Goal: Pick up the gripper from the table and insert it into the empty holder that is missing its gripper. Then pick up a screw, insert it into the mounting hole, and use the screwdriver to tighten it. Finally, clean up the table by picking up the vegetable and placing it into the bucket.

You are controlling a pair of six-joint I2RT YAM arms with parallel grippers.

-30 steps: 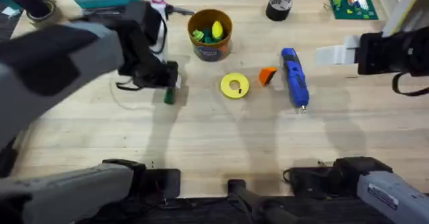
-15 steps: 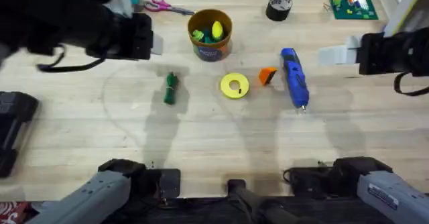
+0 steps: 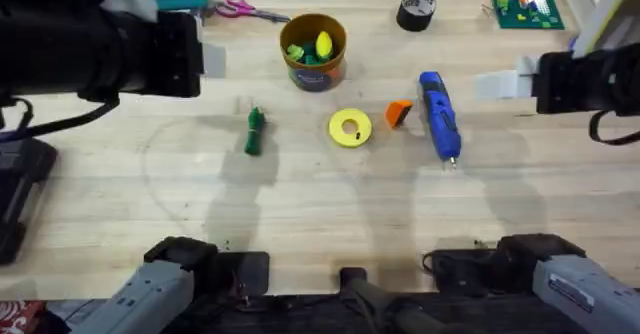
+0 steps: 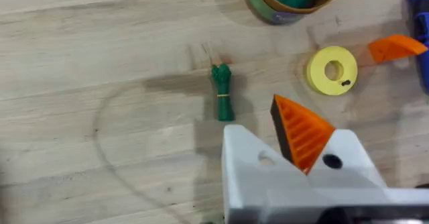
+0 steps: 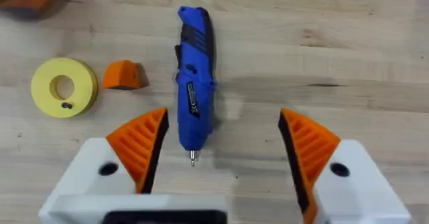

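The orange gripper (image 3: 399, 113) lies on the table between a yellow disc (image 3: 349, 128) and the blue screwdriver (image 3: 438, 114). A small dark screw (image 5: 66, 105) rests on the disc. The holder (image 4: 248, 160) is the bare white block on my left gripper (image 4: 265, 120), which hangs shut and empty away from the green vegetable (image 4: 222, 92). Overhead, my left gripper (image 3: 210, 62) is raised at the far left, left of the bucket (image 3: 314, 49). My right gripper (image 5: 221, 127) stands open over the screwdriver (image 5: 194, 83), holding nothing.
The bucket holds yellow and green toy foods. Scissors (image 3: 245, 10), a black tape roll (image 3: 417, 10) and a green board (image 3: 524, 4) lie along the far edge. A black device (image 3: 20, 189) sits at the left edge.
My left arm has pulled up and to the left, away from the vegetable, which stays lying on the table. The right arm has not moved.
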